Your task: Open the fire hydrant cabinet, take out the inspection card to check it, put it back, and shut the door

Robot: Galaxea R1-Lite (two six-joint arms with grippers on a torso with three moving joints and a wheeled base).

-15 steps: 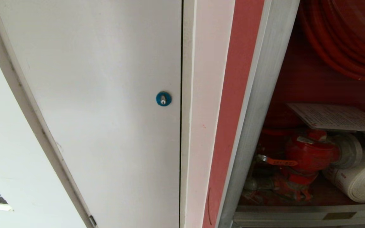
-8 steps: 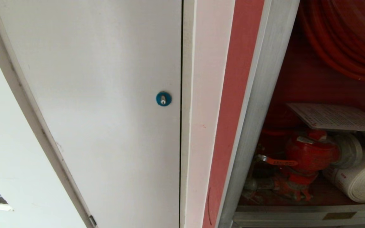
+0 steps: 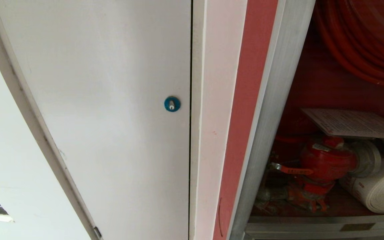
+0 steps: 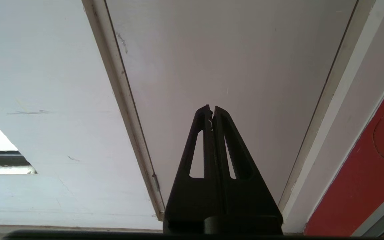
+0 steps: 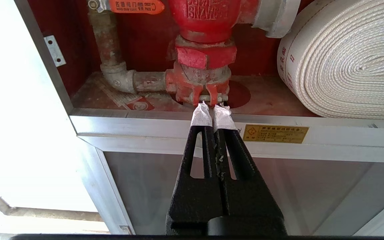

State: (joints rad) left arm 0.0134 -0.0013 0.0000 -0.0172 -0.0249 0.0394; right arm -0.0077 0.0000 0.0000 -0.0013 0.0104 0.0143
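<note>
Fire hydrant cabinet (image 3: 272, 110), right side of the head view, stands open. Its red floor (image 5: 262, 96) carries the red valve (image 3: 325, 163) at lower right, base bolted down, with a grey elbow pipe (image 5: 118, 78) beside it. White rolled hose (image 3: 378, 193) lies at far right. Inspection card (image 3: 352, 123) rests flat above the valve.

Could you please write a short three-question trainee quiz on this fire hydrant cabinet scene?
1. True or false: the inspection card lies inside the fire hydrant cabinet, above the red valve.
2. Which is shut on nothing? A the left tool only; B the right tool only; C both.
3. Fill in: the plain white door bears a round ____ lock.

Key: 1 true; 2 C; 3 blue.
</note>
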